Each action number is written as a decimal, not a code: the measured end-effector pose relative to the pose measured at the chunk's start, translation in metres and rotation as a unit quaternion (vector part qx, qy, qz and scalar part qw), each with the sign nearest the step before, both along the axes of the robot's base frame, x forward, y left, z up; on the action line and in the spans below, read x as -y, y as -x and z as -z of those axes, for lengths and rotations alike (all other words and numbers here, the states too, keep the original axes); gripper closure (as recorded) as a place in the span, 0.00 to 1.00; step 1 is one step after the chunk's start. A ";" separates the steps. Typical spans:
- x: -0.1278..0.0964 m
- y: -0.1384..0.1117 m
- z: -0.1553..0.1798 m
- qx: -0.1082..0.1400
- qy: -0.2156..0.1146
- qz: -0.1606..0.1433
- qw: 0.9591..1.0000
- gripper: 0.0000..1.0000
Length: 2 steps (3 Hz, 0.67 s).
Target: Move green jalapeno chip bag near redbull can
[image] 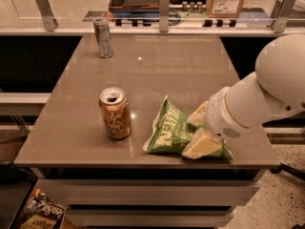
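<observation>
The green jalapeno chip bag [169, 132] lies flat near the table's front edge, right of centre. My gripper [200, 131] comes in from the right on the white arm and is closing on the bag's right end, one pale finger above it and one below. The bag still rests on the table. The redbull can [103, 37] stands upright at the far left corner, well away from the bag.
A wider orange-gold can [115, 113], opened, stands just left of the bag. The brown table [167, 70] ends right below the bag. A glass rail with metal posts [164, 4] runs along the far edge. My arm's bulky white body [267, 94] fills the right side.
</observation>
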State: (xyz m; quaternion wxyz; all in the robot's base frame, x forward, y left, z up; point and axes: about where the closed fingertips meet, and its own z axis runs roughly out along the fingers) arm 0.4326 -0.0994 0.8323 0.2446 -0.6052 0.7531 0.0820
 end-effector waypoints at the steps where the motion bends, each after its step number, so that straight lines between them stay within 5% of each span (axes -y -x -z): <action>1: -0.001 0.001 -0.001 0.001 0.001 -0.001 1.000 0.64; 2: -0.001 0.001 -0.003 0.003 0.002 -0.001 1.000 0.87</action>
